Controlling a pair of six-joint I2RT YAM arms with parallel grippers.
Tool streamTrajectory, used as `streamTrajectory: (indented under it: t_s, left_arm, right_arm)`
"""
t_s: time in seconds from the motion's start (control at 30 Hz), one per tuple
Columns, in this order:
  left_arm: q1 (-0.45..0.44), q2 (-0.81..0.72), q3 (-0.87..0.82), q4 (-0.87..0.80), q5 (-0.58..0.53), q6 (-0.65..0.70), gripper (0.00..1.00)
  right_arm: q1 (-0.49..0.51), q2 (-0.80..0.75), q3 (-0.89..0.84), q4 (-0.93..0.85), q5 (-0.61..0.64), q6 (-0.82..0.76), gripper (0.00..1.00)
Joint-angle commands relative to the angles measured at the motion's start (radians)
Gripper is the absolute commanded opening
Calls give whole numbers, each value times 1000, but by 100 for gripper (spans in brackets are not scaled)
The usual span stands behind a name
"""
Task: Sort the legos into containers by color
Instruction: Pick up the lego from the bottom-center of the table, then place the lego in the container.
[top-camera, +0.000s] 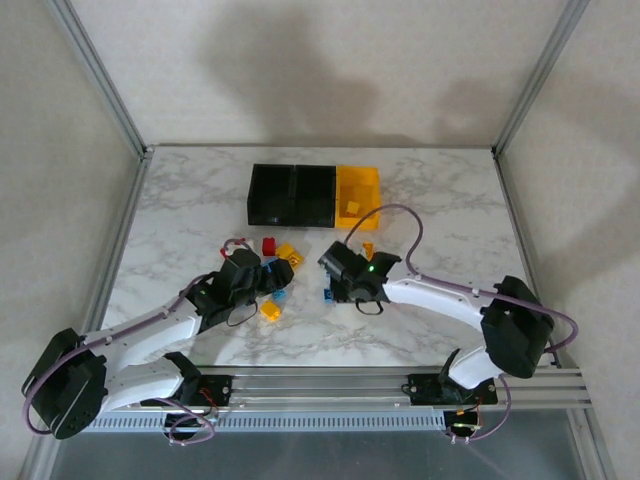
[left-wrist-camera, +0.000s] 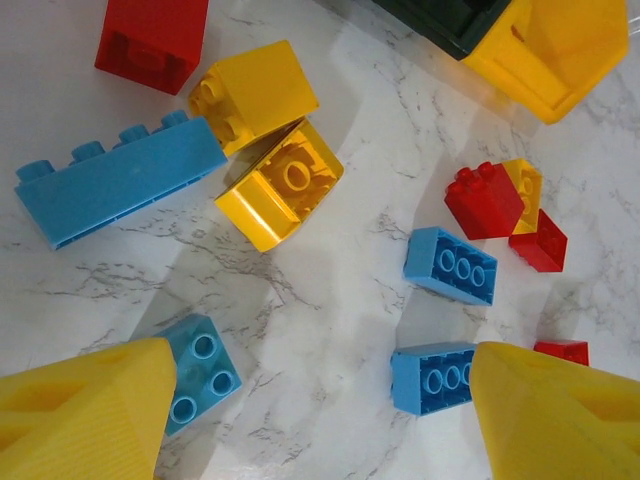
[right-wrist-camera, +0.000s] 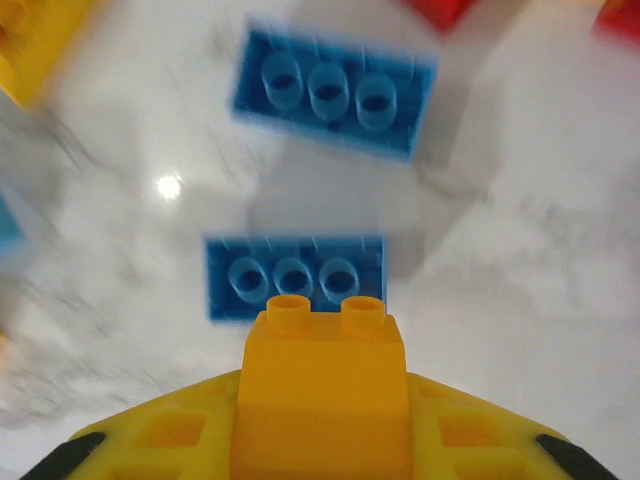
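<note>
The containers stand in a row at the back: two black bins (top-camera: 292, 195) and a yellow-orange bin (top-camera: 357, 188) with a yellow brick (top-camera: 352, 207) inside. Loose legos lie in front of them. My right gripper (right-wrist-camera: 320, 440) (top-camera: 336, 277) is shut on a yellow brick (right-wrist-camera: 320, 365), held just above two upturned blue bricks (right-wrist-camera: 295, 277) (right-wrist-camera: 333, 88). My left gripper (left-wrist-camera: 320, 410) (top-camera: 266, 280) hangs open over bare table, with a square blue brick (left-wrist-camera: 200, 370) by its left finger and a blue brick (left-wrist-camera: 432, 378) by its right finger.
Around the left gripper lie a long blue brick (left-wrist-camera: 120, 180), two yellow bricks (left-wrist-camera: 255, 95) (left-wrist-camera: 280, 185), red bricks (left-wrist-camera: 150, 40) (left-wrist-camera: 483, 198) and another blue one (left-wrist-camera: 450, 265). The yellow bin's corner (left-wrist-camera: 560, 50) shows at upper right. Metal frame posts (top-camera: 100, 75) bound the marble table (top-camera: 440, 200).
</note>
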Motion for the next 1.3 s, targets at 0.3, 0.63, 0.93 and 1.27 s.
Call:
streamTrajectory:
  t_s: [0.3, 0.63, 0.93, 1.27]
  left_arm:
    - [-7, 50, 135, 31, -6, 18, 78]
    - [-10, 69, 128, 51, 10, 1, 77]
    - [-11, 52, 113, 42, -5, 3, 77]
    - [-11, 48, 95, 40, -10, 1, 77]
  right_arm:
    - [-289, 172, 358, 69, 38, -274, 29]
    - [-433, 445, 591, 104, -32, -297, 30]
    - [-491, 658, 799, 65, -65, -269, 31]
    - [-507, 785, 932, 30, -60, -255, 33]
